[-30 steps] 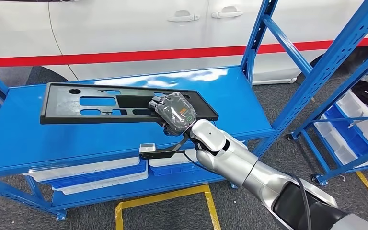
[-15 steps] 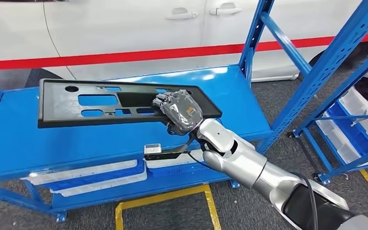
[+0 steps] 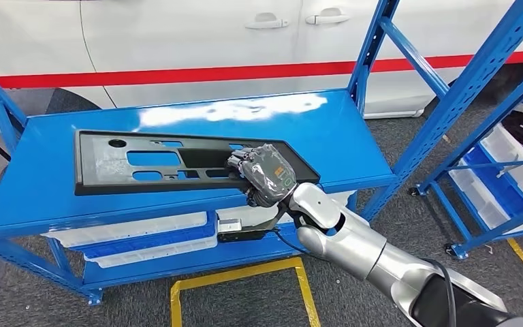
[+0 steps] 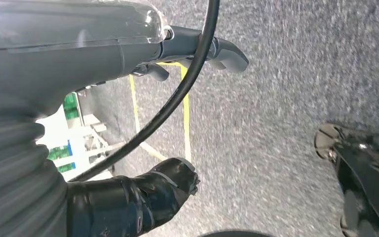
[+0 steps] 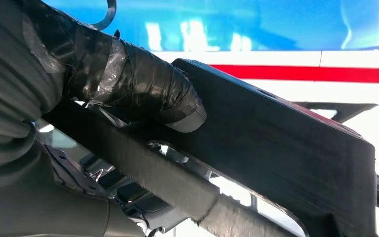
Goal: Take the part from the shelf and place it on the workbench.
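The part (image 3: 156,163) is a long flat black panel with several cut-outs. It lies lengthwise over the blue shelf top (image 3: 259,122), its right end just short of the shelf's front edge. My right hand (image 3: 265,174) grips that right end. In the right wrist view the taped thumb (image 5: 143,91) presses on the part (image 5: 276,148), with the fingers on top of it. My left hand (image 4: 177,113) hangs over the grey floor, fingers apart and holding nothing.
A white car with a red stripe (image 3: 177,71) stands right behind the shelf. Blue rack uprights (image 3: 374,48) rise at the right, beside another rack holding white bins (image 3: 511,170). White and blue trays (image 3: 143,238) sit on the lower shelf. Yellow tape (image 3: 238,279) marks the floor.
The whole picture has shifted, so the camera moved. The part, still in my right hand, now sits closer to the shelf's front edge than a second ago.
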You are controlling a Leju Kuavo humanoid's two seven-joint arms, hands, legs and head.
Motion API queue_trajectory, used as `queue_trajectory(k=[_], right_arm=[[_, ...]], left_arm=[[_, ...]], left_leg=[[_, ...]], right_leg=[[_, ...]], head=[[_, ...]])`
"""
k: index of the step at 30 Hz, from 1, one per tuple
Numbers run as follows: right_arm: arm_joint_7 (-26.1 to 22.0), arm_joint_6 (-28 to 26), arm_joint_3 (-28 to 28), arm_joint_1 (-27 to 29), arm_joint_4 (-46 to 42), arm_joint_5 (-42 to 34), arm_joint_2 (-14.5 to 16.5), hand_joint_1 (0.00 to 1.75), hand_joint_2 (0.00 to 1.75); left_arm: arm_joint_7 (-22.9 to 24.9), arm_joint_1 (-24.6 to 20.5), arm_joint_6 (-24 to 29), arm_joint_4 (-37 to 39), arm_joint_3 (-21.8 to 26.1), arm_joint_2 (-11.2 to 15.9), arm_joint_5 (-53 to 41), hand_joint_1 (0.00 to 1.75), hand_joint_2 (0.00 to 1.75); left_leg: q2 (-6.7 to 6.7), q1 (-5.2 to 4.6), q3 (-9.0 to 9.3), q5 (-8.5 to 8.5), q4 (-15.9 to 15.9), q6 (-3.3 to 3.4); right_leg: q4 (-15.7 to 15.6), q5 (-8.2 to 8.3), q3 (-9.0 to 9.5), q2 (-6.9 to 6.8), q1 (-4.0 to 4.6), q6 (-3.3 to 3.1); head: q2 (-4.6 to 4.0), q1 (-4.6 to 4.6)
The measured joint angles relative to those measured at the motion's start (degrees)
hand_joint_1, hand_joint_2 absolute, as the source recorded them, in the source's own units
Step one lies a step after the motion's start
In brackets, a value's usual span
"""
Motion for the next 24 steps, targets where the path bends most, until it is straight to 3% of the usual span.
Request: queue_trajectory(k=[2,3,4,5,7,8,9,11,13,14,16,18,19,21,22,23,24], right_arm=[[0.5,0.0,-0.2,0.4,0.1,-0.2,-0.3,1.75,1.75],[0.7,0.1,-0.2,0.6,0.1,-0.2,-0.5,1.75,1.75],[0.9,0.1,-0.3,0.9,0.1,-0.2,-0.7,1.75,1.75],[1.0,0.1,-0.4,1.2,0.1,-0.2,-0.9,1.75,1.75],[1.2,0.1,-0.6,1.6,0.0,-0.2,-1.2,1.75,1.75],[1.2,0.1,-0.7,1.7,-0.1,-0.2,-1.4,1.75,1.75],[1.2,0.1,-0.9,1.7,-0.2,-0.2,-1.6,1.75,1.75],[1.4,0.3,-1.4,1.7,-0.5,-0.3,-1.8,1.75,1.75],[1.7,0.5,-1.8,1.7,-0.6,-0.3,-2.0,1.75,1.75],[1.8,0.7,-1.9,1.6,-0.6,-0.3,-2.1,1.75,1.75],[1.9,0.9,-1.9,1.7,-0.6,-0.3,-2.1,1.75,1.75],[2.0,1.0,-1.9,1.8,-0.6,-0.3,-2.2,1.75,1.75],[2.0,1.0,-1.9,1.9,-0.6,-0.3,-2.2,1.75,1.75],[2.1,1.0,-1.9,2.1,-0.6,-0.3,-2.2,1.75,1.75],[2.1,1.1,-1.9,2.1,-0.6,-0.3,-2.2,1.75,1.75],[2.1,1.1,-1.9,2.1,-0.6,-0.3,-2.3,1.75,1.75],[2.1,1.1,-2.0,2.1,-0.7,-0.3,-2.3,1.75,1.75]], left_arm=[[0.0,0.2,-0.4,-0.4,0.0,-0.1,-0.4,0.00,1.75],[0.0,0.4,-0.6,-0.6,0.0,-0.2,-0.5,0.00,1.75],[0.1,0.7,-0.9,-1.0,0.0,-0.3,-0.7,0.00,1.75],[0.2,1.0,-1.3,-1.5,0.0,-0.4,-1.0,0.00,1.75],[0.7,1.7,-2.2,-2.9,0.0,-0.8,-1.5,0.00,1.75],[1.0,2.0,-2.7,-3.7,0.0,-1.2,-1.7,0.00,1.75],[1.3,2.4,-3.2,-4.5,0.0,-1.6,-2.0,0.00,1.75],[2.3,3.1,-4.4,-6.4,0.1,-2.3,-2.5,0.00,1.75],[3.3,3.8,-5.5,-8.5,0.3,-2.8,-3.2,0.00,1.75],[3.7,4.1,-5.9,-9.5,0.5,-3.0,-3.4,0.00,1.75],[4.2,4.6,-6.2,-11.1,0.9,-3.3,-3.7,0.00,1.75],[4.4,5.0,-6.4,-12.2,1.2,-3.6,-3.9,0.00,1.75],[4.5,5.1,-6.5,-12.7,1.4,-3.6,-4.0,0.00,1.75],[4.7,5.4,-6.9,-13.8,1.8,-3.7,-4.6,0.00,1.75],[4.8,5.4,-7.1,-14.3,2.0,-3.8,-4.8,0.00,1.75],[4.9,5.4,-7.3,-14.7,2.3,-3.9,-5.0,0.00,1.75],[4.9,5.4,-7.4,-15.1,2.5,-4.0,-5.2,0.00,1.75]], left_leg=[[0.10,-0.28,-1.32,1.00,0.0,0.70],[0.11,-0.50,-1.94,1.47,0.0,0.85],[0.11,-0.79,-2.55,1.93,0.1,0.96],[0.11,-1.12,-3.11,2.36,0.1,1.06],[0.10,-1.79,-3.96,3.16,0.1,1.22],[0.10,-2.08,-4.27,3.51,0.1,1.22],[0.11,-2.16,-4.44,3.87,0.1,1.12],[0.14,-1.94,-4.56,4.57,-0.1,0.64],[0.13,-1.74,-4.65,4.89,-0.2,-0.03],[0.14,-1.73,-4.96,3.98,0.4,-0.42],[0.17,-1.52,-6.40,-0.49,4.4,-1.21],[0.21,-0.96,-8.40,-5.29,11.6,-2.05],[0.22,-0.65,-8.82,-6.06,14.4,-2.47],[0.27,0.00,-6.90,-3.84,14.5,-3.37],[0.33,0.35,-4.48,-2.18,11.6,-3.81],[0.36,0.54,-1.59,-1.58,7.7,-4.22],[0.30,0.56,0.64,-1.78,4.3,-4.17]], right_leg=[[7.0,-5.41,-2.27,-0.02,0.21,-0.01],[10.5,-7.14,-3.09,-0.01,0.37,-0.08],[12.9,-7.74,-3.24,0.00,0.58,-0.29],[13.2,-7.20,-2.37,0.01,0.88,-0.70],[7.7,-4.64,2.67,0.12,1.82,-2.37],[3.3,-4.17,5.81,0.15,2.33,-3.49],[-0.3,-3.93,8.25,0.13,2.75,-4.20],[-3.8,-4.06,10.09,0.05,3.37,-4.85],[-4.8,-2.85,9.99,-0.16,3.38,-4.99],[-5.4,-2.19,9.88,-0.32,3.16,-5.11],[-6.2,-0.74,9.07,-0.63,2.60,-5.19],[-6.0,0.39,7.50,-0.75,2.30,-5.02],[-5.8,0.92,6.60,-0.83,2.10,-4.76],[-4.9,1.78,4.59,-0.93,1.51,-4.02],[-4.3,2.09,3.59,-0.95,1.19,-3.63],[-3.5,2.31,2.61,-0.96,0.99,-3.23],[-2.8,2.50,1.85,-0.98,0.89,-2.88]], head=[[0.01,0.00],[0.01,0.00],[0.01,0.00],[0.01,0.00],[0.01,-0.01],[0.01,-0.03],[0.01,-0.03],[0.01,-0.02],[0.01,0.01],[0.00,0.01],[-0.01,-0.01],[0.00,-0.01],[0.00,-0.01],[0.01,-0.01],[0.01,-0.02],[0.01,-0.03],[0.01,-0.01]])
